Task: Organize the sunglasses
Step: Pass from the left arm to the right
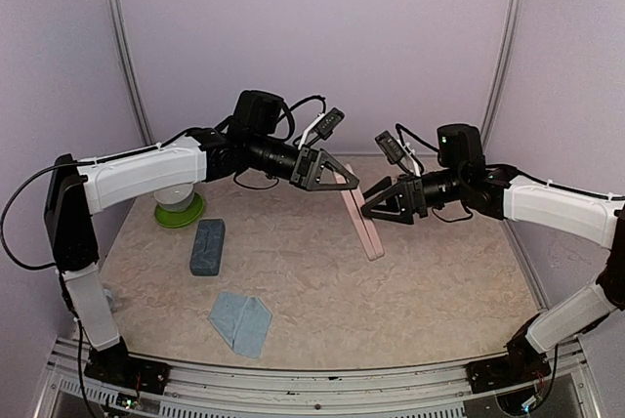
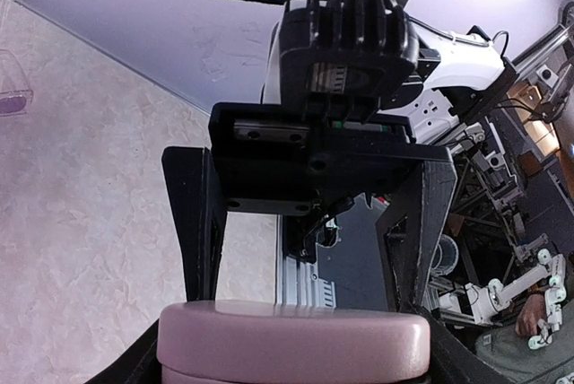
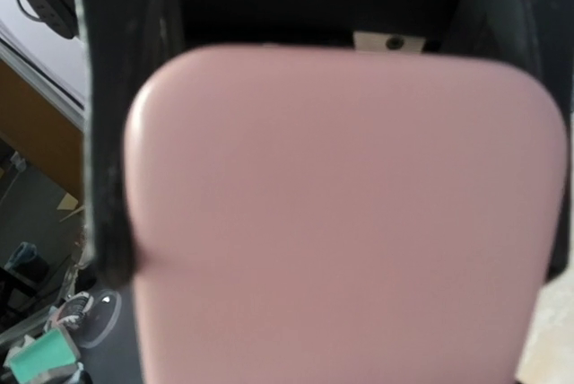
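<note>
A drinking glass shows only at the left edge of the left wrist view. It is clear with a thick purplish base, cut off by that edge, on the marbled table well apart from both hands; its place on the table cannot be fixed more closely. Above the middle of the table the two arms meet around a long pink case. It slants from a raised far end down to a near end that is still well above the table top. The left hand, extended from the left, pinches the raised far end of the case. In its own wrist view the rounded end of the case fills the gap between its fingers along the bottom. The right hand, extended from the right, sits at the middle of the case with its fingers spread wide, one on each side. Whether the pads touch the case cannot be told. In the right wrist view the case, blurred, fills nearly everything. On the left part of the table lie a blue-grey case and, nearer the front edge, a light-blue cloth. Farther back is a green dish bearing a white round object, partly under the left arm.
</note>
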You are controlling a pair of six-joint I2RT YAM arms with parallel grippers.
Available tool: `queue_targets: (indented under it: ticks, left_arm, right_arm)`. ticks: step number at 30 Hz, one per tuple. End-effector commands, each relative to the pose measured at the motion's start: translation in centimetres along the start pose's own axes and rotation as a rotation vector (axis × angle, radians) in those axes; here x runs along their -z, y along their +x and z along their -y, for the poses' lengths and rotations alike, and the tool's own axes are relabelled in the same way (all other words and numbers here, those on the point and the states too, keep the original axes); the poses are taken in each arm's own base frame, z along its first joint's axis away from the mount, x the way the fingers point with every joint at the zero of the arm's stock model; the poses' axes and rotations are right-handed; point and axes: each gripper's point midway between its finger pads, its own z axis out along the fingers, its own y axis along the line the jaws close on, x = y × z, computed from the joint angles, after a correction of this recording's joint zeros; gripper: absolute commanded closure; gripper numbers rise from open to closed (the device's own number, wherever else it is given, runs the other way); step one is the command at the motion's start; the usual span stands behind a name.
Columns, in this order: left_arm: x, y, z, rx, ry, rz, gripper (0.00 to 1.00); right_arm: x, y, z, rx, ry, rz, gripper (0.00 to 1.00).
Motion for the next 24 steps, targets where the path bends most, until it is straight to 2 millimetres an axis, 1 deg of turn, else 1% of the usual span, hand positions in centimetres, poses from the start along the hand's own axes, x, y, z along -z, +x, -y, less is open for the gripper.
queue_targets:
  ticks: [1, 4, 9, 12, 17, 19, 21, 23, 24]
  left_arm:
    - [-0.1, -2.0, 1.4, -0.067, 0.021, 0.042, 0.52]
    - [-0.1, -2.0, 1.3, -0.065, 0.013, 0.044, 0.52]
    - [-0.2, -1.9, 1.5, -0.066, 0.009, 0.044, 0.52]
    - [-0.3, -1.9, 1.5, -0.066, 0.006, 0.045, 0.52]
    - [-0.3, -1.8, 1.5, -0.063, -0.005, 0.045, 0.51]
    - [-0.2, -1.9, 1.5, -0.063, -0.012, 0.048, 0.46]
    - [0.0, -2.2, 1.6, -0.069, -0.025, 0.059, 0.37]
    - [0.4, -2.7, 1.8, -0.084, -0.044, 0.082, 0.23]
    - [0.7, -2.9, 2.0, -0.096, -0.049, 0.095, 0.08]
  right_arm:
    - [-0.3, 0.4, -0.2, 0.009, -0.018, -0.005, 0.08]
    - [-0.3, 0.6, -0.2, 0.005, -0.019, -0.008, 0.10]
    - [-0.3, 0.8, -0.2, -0.004, -0.015, -0.009, 0.10]
    - [-0.3, 0.8, -0.1, -0.005, -0.013, -0.009, 0.16]
    - [-0.2, 0.7, -0.5, -0.002, -0.025, 0.000, 0.31]
    - [-0.1, 0.7, -0.8, -0.002, -0.030, 0.006, 0.35]
    - [0.0, 0.4, -1.1, 0.003, -0.036, 0.014, 0.36]
    - [0.1, 0.1, -1.3, 0.008, -0.036, 0.023, 0.37]
    - [0.1, -0.1, -1.4, 0.011, -0.034, 0.028, 0.37]
